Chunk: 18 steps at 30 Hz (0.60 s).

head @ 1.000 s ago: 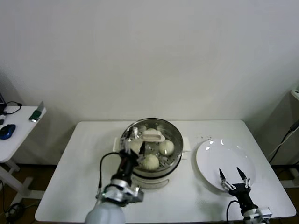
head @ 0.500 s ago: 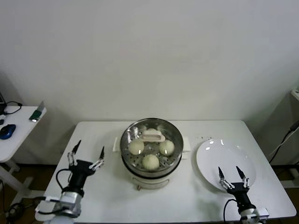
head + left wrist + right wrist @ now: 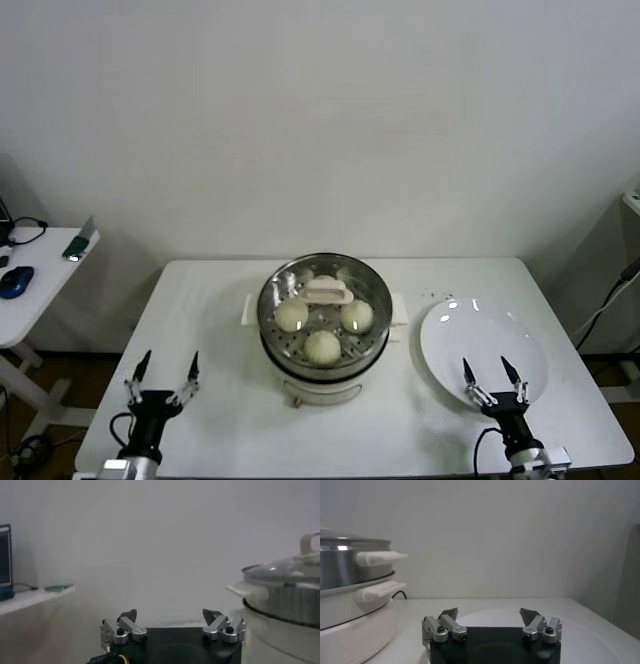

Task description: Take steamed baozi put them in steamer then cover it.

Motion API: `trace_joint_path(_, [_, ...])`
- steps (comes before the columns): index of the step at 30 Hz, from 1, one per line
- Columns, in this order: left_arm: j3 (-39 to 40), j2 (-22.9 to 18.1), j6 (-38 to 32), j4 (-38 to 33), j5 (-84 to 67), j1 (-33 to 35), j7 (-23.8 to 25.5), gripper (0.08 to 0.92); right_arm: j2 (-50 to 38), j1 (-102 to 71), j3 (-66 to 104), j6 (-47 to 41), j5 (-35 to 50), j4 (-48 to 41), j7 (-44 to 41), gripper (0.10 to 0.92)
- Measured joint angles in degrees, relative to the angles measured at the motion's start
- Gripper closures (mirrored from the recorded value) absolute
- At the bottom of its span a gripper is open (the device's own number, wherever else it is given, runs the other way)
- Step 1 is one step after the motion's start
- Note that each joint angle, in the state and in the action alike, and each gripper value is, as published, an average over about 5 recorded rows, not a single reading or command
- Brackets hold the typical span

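The steel steamer [image 3: 272,330] stands on its cream pot base at the table's middle. The glass cover [image 3: 368,287] with its cream handle [image 3: 327,292] lies on it. Three baozi [image 3: 322,346] show clearly under the glass; a fourth sits partly hidden behind the handle. My left gripper [image 3: 163,377] is open and empty near the table's front left edge, well clear of the steamer. My right gripper [image 3: 490,378] is open and empty over the near edge of the white plate [image 3: 455,335]. The steamer also shows in the left wrist view [image 3: 287,597] and in the right wrist view [image 3: 345,562].
The flat white plate lies right of the steamer and holds nothing. A side desk [image 3: 30,290] with a mouse and small items stands beyond the table's left edge. A white wall rises behind the table.
My left gripper has let go of the cover, now resting on the steamer, and has drawn back from the steamer to the table's front left. The right gripper has barely moved.
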Motion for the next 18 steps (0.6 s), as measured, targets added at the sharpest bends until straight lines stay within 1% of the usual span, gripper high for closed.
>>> trace_joint_path(7, [0.61,-0.21,-3.5,3.84,-2.39,0.14,0.14,0.177,-0.02,0.03,-0.18,0.03,-0.04,-0.04,-0.12,0.203])
trace_joint_path(18, [1.3,-0.17,-5.52,5.65,-4.1,0.53,0.45,0.177,-0.09,0.18,-0.18,0.01,-0.06,-0.09,-0.17,0.203])
